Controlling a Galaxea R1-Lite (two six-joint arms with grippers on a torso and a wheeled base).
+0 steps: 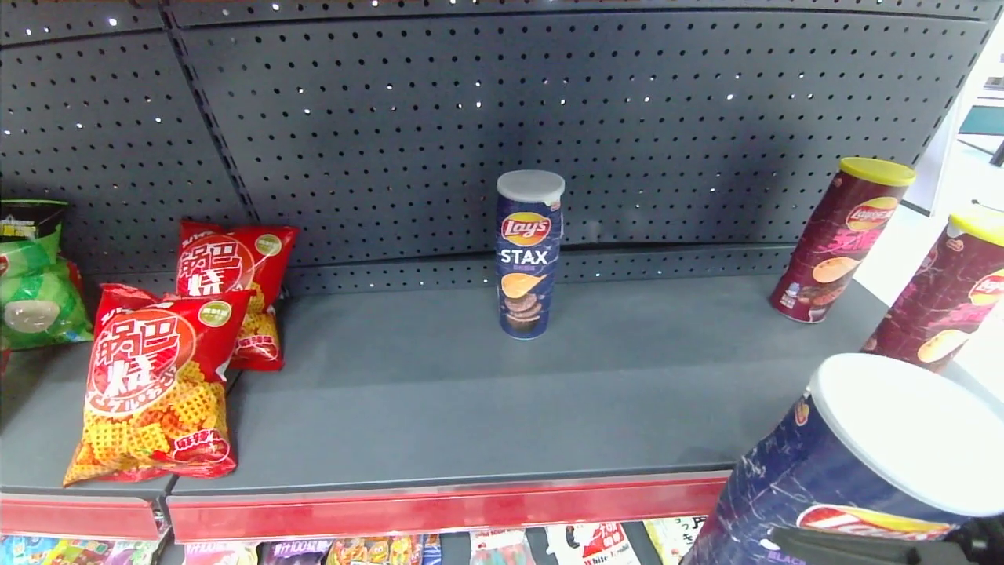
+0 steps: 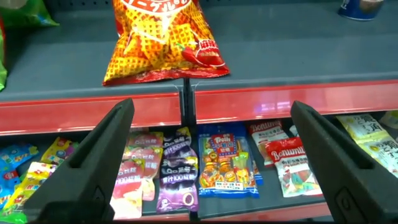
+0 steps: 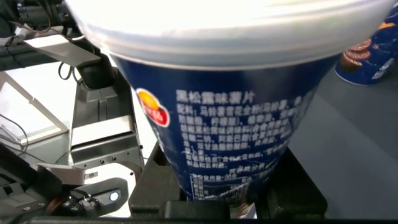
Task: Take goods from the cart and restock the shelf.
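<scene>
My right gripper (image 3: pixel 227 202) is shut on a dark blue chip can (image 1: pixel 863 463) with a white lid, held tilted at the lower right, in front of the shelf's edge. That can (image 3: pixel 236 118) looms large in the right wrist view. A matching blue can (image 1: pixel 530 259) stands upright at the middle back of the grey shelf (image 1: pixel 439 408); it appears again as the far can (image 3: pixel 373 59). My left gripper (image 2: pixel 208 165) is open with nothing in it, level with the shelf's red front rail (image 2: pixel 261 102), its fingers (image 2: pixel 93 168) spread wide.
Two maroon cans (image 1: pixel 843 239) (image 1: pixel 945 294) with yellow lids stand at the shelf's right end. Two red snack bags (image 1: pixel 157 384) (image 1: pixel 235 290) and a green bag (image 1: pixel 31 290) lie at the left. Candy packets (image 2: pixel 227 165) fill the lower shelf. Open shelf surface lies around the middle can.
</scene>
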